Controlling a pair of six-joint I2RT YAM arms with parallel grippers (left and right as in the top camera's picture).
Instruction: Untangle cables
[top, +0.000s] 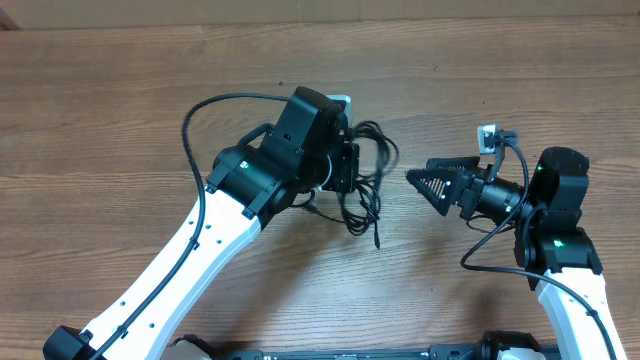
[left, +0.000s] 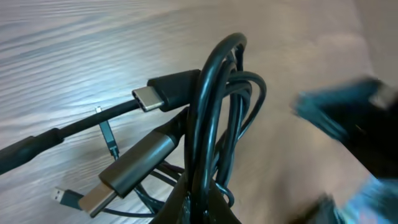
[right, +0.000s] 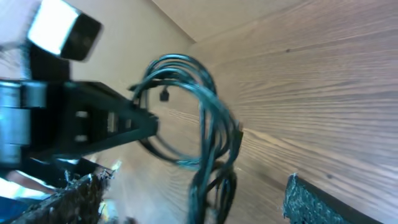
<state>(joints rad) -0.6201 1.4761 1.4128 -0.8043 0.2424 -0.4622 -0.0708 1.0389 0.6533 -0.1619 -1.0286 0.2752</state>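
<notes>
Clamping the cables (top: 368, 172) in the left end effector (top: 347, 165) just 12 o'clock of counter (top: 120, 90) centre, probably to anchor the tangle. Hovering at the bundle's 3 o'clock with right end effector (top: 425, 185) spread wide, seemingly to pluck a loop. Thin, glossy, springy black cords; flat-tipped plugs; matte wood grain.

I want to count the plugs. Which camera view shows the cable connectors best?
Left wrist: the connectors appear close and sharp. Overhead shows the cables only as a thin tangle; the right wrist view blurs them.
</notes>
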